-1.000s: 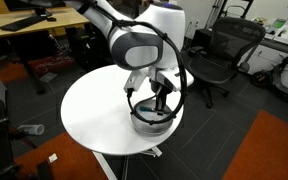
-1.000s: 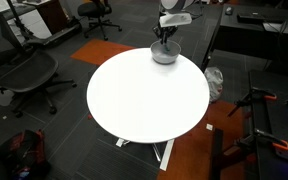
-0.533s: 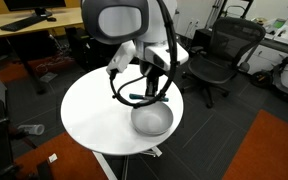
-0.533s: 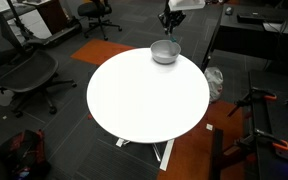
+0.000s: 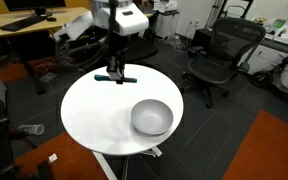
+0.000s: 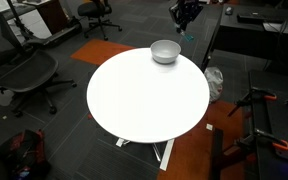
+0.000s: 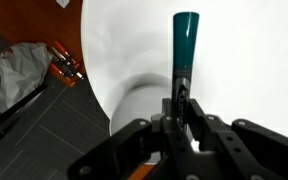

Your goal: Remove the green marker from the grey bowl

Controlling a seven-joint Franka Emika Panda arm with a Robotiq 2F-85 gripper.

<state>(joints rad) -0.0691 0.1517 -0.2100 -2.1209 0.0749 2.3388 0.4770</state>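
Note:
The green marker is clamped between my gripper's fingers and sticks out beyond them over the white table. In an exterior view the gripper holds the marker level in the air, above the table's far left part. The grey bowl stands empty on the table near its right edge, well apart from the gripper. In an exterior view the bowl sits at the table's far side, and the gripper is raised high above and beyond it. The bowl also shows pale below the fingers in the wrist view.
The round white table stands on dark floor with an orange carpet patch. Office chairs and desks surround it. A crumpled plastic bag lies on the floor by the table's edge.
My gripper has lifted the green marker out of the grey bowl and carried it up and away from the bowl. The bowl is now empty and uncovered.

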